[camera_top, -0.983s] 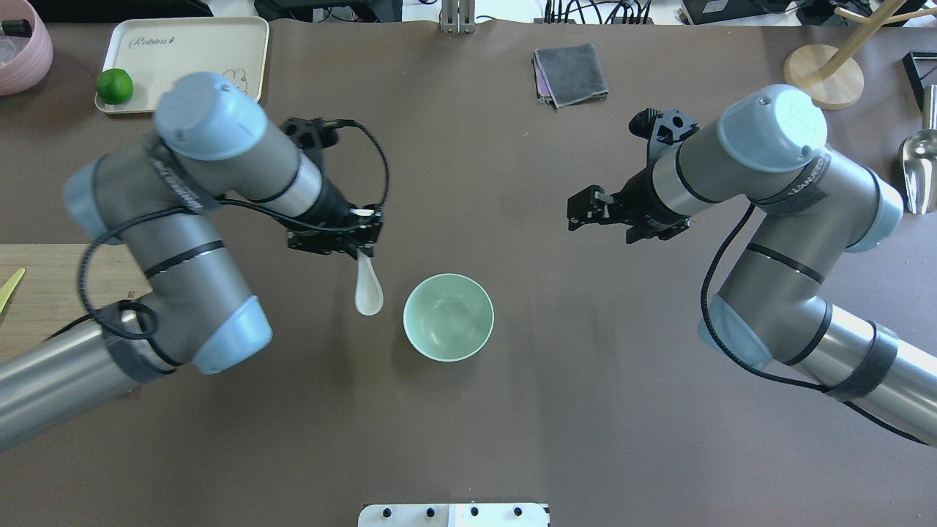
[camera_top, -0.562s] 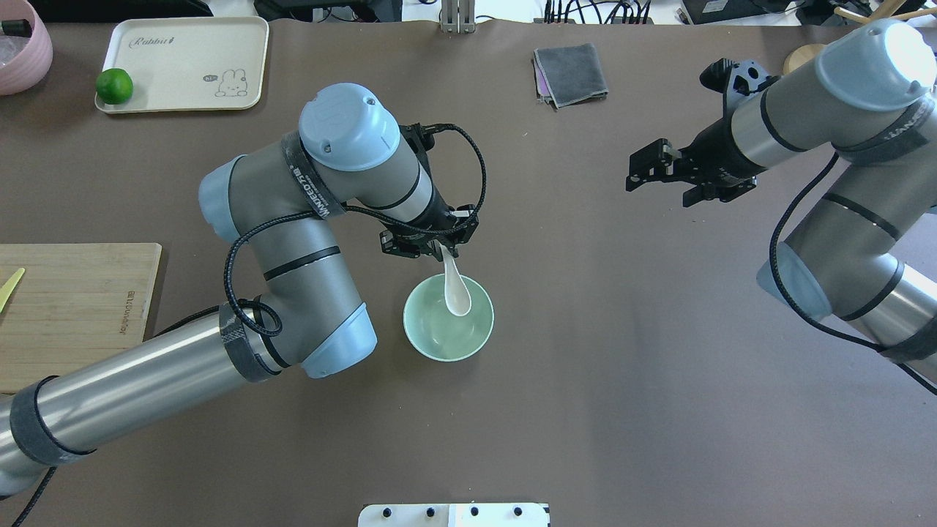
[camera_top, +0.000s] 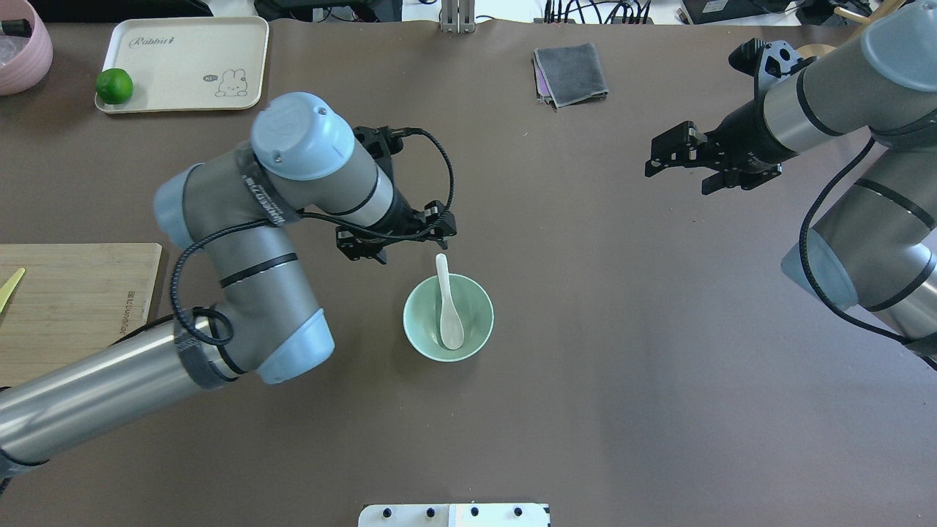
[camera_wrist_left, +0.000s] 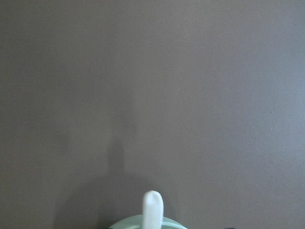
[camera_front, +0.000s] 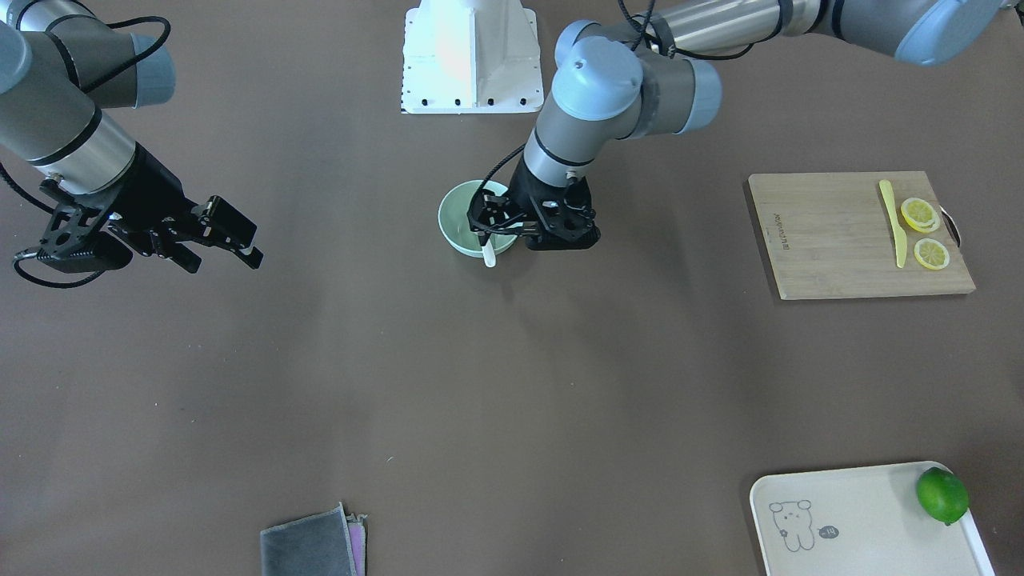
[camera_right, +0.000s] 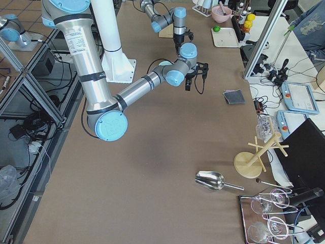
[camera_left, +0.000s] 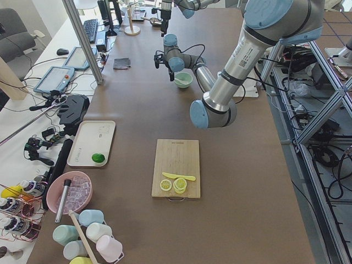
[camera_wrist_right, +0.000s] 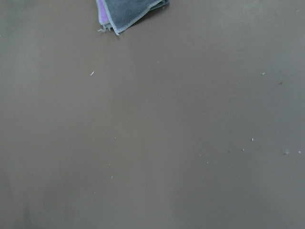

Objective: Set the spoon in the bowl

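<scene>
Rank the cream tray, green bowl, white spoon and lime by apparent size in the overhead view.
1. cream tray
2. green bowl
3. white spoon, long but slim
4. lime
Spoon and lime look close in area, so that pair is unsure.

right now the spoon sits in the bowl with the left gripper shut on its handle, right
Not quite: the left gripper is open and clear of the handle, as the overhead exterior view shows. The spoon does sit in the bowl.

The spoon (camera_top: 446, 304) is white, the bowl (camera_top: 419, 326) mint-green, the counter (camera_top: 600, 351) brown. The cream tray (camera_top: 168, 62) carries a line drawing; lime (camera_top: 114, 86) green, cloth (camera_top: 572, 72) grey and purple.
</scene>
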